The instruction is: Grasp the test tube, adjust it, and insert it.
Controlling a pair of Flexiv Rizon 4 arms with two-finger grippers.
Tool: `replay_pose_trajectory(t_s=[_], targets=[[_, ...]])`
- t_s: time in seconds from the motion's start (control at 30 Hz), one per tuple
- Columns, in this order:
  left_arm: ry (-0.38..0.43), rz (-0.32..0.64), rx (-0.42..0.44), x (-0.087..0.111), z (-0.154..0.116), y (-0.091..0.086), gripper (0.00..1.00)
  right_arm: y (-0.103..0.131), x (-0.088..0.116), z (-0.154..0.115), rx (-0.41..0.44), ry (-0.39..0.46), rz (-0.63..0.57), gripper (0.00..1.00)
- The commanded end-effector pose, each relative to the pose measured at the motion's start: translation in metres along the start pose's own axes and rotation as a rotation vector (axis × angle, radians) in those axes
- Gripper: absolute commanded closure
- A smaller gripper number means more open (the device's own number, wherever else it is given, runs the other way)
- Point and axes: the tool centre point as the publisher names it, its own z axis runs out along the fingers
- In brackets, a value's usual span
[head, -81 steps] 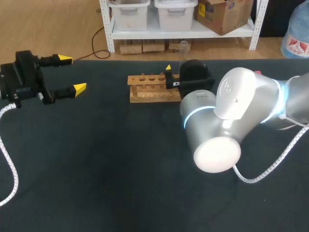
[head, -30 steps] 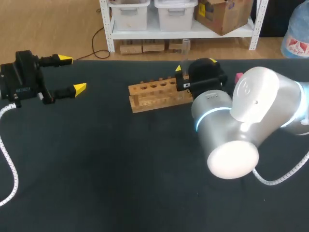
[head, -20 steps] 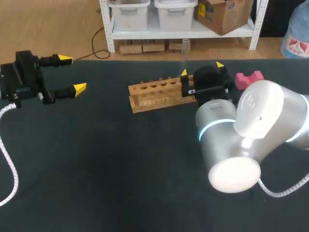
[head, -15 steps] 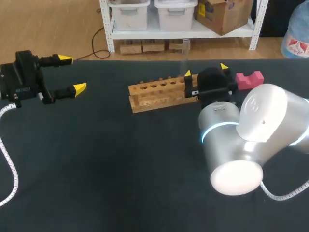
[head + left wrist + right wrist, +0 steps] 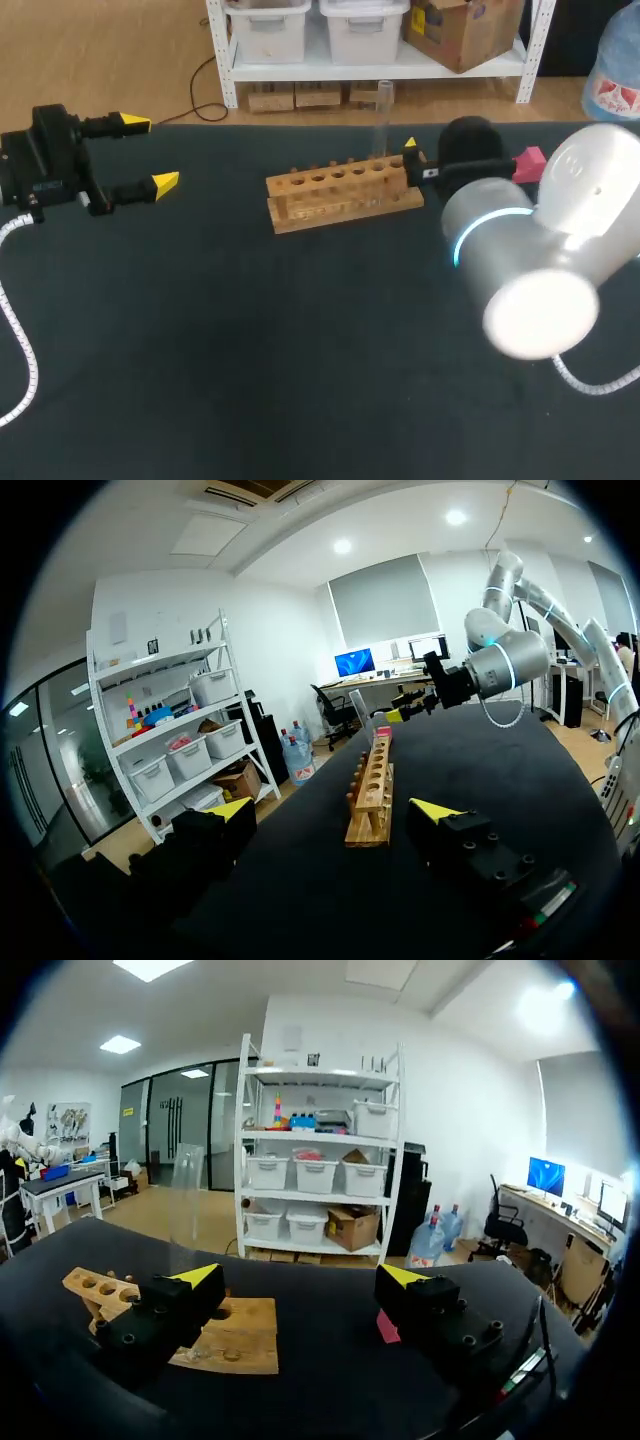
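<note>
The test tube (image 5: 381,118) stands upright in a hole near the right end of the wooden rack (image 5: 335,197) on the counter (image 5: 250,330). The right gripper (image 5: 298,1278) sits just beside that end, its fingers spread and holding nothing, the tube outside them. The left gripper (image 5: 150,152), well apart, is likewise spread wide.

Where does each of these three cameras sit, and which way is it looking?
Head view: fixed above and behind the robot, looking down on the table; left arm and right arm enter from the sides.
Left wrist view: on the left arm, looking past the open left end effector towards the rack and right arm.
Right wrist view: on the right arm, the open right end effector close to the rack and tube.
Shared: all three show the rack.
</note>
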Motion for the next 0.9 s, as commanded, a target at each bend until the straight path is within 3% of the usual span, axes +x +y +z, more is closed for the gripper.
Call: replay_pose_trajectory(t_s=[0.03, 0.57, 0.9], targets=[[-0.004, 0.003, -0.010, 0.001, 0.001, -0.002, 0.00, -0.012, -0.009, 0.007, -1.361, 0.049, 0.016, 0.00], [-0.004, 0.003, -0.010, 0.001, 0.001, -0.002, 0.00, -0.042, -0.007, 0.005, -1.429, 0.075, 0.076, 0.00], [-0.004, 0.003, -0.010, 0.001, 0.001, -0.002, 0.00, -0.045, -0.005, 0.005, -1.372, 0.082, 0.071, 0.00]])
